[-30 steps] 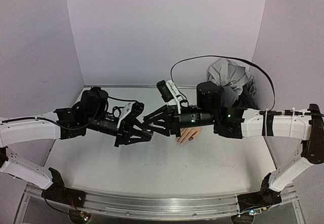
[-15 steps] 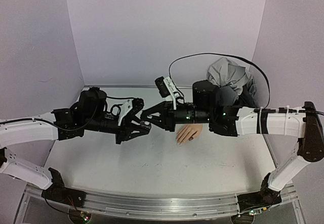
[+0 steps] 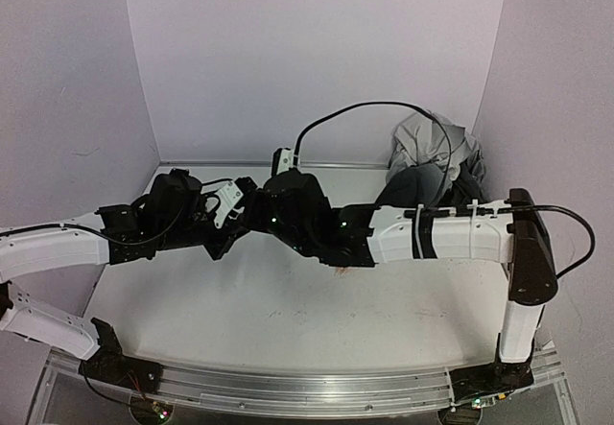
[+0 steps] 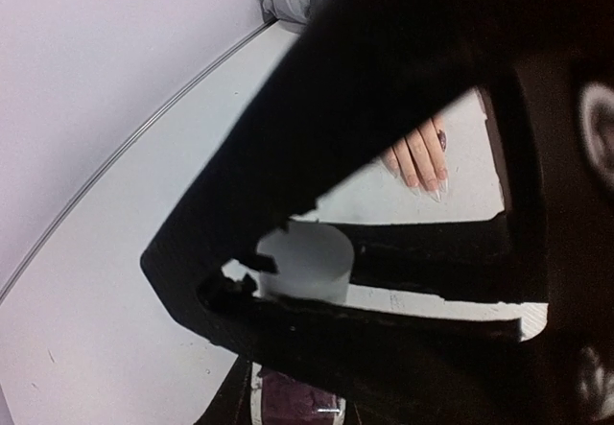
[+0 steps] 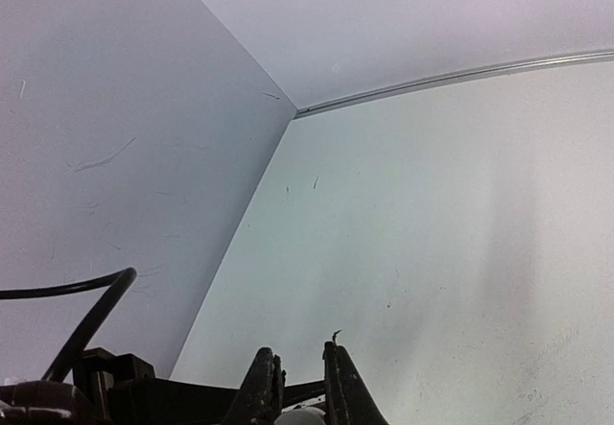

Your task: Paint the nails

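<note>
Seen from above, the left gripper (image 3: 227, 228) and right gripper (image 3: 251, 216) meet over the tabletop (image 3: 288, 319), with the right arm stretched across the middle. The left wrist view shows the bottle (image 4: 290, 398) pinched in the left gripper, its white cap (image 4: 307, 260) between the right gripper's dark fingers (image 4: 413, 262). Beyond them the nails (image 4: 437, 187) of the mannequin hand (image 4: 419, 156) lie on the tabletop, mostly pale, one maroon. In the right wrist view the right gripper (image 5: 302, 387) is nearly pressed together, nipping the white cap.
</note>
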